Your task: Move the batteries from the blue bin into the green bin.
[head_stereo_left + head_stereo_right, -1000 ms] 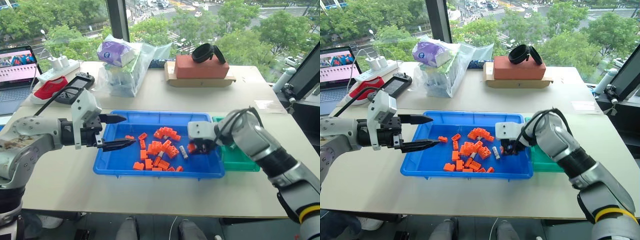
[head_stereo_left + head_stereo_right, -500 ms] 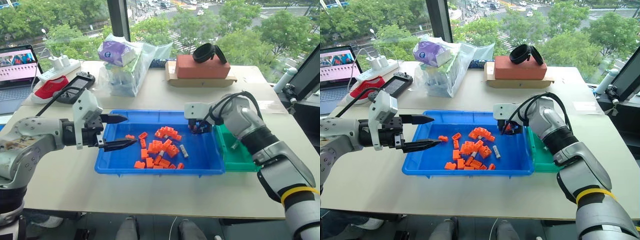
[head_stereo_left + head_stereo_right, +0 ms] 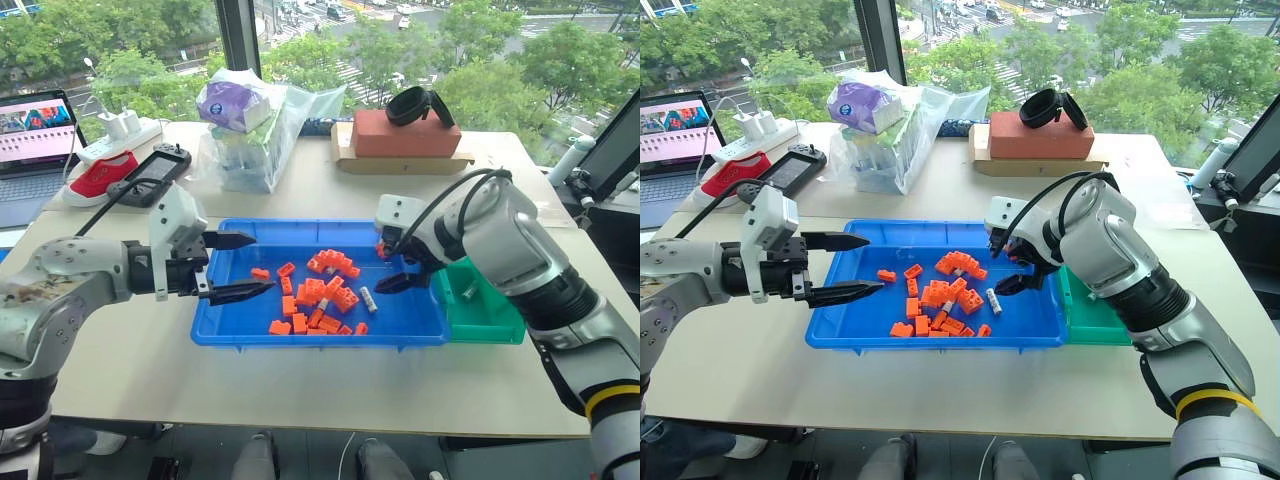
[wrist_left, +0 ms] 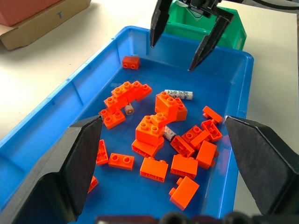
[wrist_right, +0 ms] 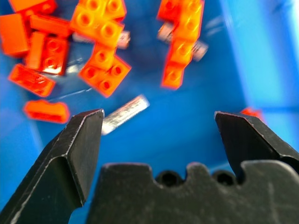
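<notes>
Right gripper (image 3: 392,266) spread wide and empty over the blue bin (image 3: 240,332), above 1 battery (image 3: 368,298). Left gripper (image 3: 243,266) likewise wide, empty.

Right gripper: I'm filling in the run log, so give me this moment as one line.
right gripper: open, empty, over blue bin | battery: loose beside orange bricks | green bin: right of blue bin | left gripper: open

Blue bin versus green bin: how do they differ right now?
The blue bin is wide and shallow; the green bin is much narrower and deeper. The blue bin holds a scatter of orange bricks and three batteries; the green bin shows just one small grey piece. The right pincer hangs open over the blue bin, not the green. They sit side by side on the table.
</notes>
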### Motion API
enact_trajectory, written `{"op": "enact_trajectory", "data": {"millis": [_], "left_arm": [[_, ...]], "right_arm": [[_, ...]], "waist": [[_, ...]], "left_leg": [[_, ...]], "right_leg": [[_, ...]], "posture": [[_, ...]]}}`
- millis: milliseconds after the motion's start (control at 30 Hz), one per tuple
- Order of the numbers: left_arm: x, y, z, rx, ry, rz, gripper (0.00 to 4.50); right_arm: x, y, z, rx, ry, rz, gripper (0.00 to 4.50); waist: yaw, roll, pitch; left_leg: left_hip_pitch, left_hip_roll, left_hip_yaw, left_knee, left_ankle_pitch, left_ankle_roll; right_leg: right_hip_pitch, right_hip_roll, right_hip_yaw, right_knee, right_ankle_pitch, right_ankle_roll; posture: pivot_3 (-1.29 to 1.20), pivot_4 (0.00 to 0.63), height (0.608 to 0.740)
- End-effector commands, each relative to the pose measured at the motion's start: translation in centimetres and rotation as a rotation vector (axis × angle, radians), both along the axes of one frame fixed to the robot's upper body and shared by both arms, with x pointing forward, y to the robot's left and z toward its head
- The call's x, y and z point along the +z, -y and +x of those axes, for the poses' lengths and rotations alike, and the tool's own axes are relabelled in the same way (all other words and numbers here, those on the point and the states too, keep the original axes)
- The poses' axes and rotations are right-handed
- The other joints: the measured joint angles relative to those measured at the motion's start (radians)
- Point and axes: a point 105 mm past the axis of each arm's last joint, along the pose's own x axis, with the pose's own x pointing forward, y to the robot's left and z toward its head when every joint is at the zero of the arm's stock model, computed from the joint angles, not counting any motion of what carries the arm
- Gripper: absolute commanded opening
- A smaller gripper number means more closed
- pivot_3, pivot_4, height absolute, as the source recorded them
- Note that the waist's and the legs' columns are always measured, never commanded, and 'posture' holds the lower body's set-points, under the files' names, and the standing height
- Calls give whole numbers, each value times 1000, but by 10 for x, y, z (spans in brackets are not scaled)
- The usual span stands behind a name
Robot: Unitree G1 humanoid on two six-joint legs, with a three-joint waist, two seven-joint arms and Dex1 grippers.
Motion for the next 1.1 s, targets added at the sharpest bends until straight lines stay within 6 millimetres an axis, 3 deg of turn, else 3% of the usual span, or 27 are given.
{"op": "enact_trajectory", "data": {"millis": [33,533,633,967,1100], "left_arm": [[9,2,-1,-16,53,6,4500],[11,1,-1,-9,53,13,4500],[11,1,-1,-9,54,13,4500],[12,4,-2,-13,55,7,4500],[12,5,-1,-16,56,5,4500]], "right_arm": [[-7,-9,-8,-30,-31,17,4430],[-33,-19,14,-184,-26,36,4430],[-39,-18,16,-193,-21,19,3744],[-41,-9,15,-164,30,-35,309],[-34,-7,14,-137,48,-45,283]], "waist": [[-2,0,0],[1,0,0],[2,0,0],[0,0,0],[-1,0,0]], "left_leg": [[0,0,0,0,0,0],[0,0,0,0,0,0],[0,0,0,0,0,0],[0,0,0,0,0,0],[0,0,0,0,0,0]], "right_leg": [[0,0,0,0,0,0],[0,0,0,1,0,0],[0,0,0,1,0,0],[0,0,0,1,0,0],[-1,0,0,1,0,0]], "posture": [[0,150,739],[0,150,739],[0,150,739],[0,150,739],[0,150,739]]}}
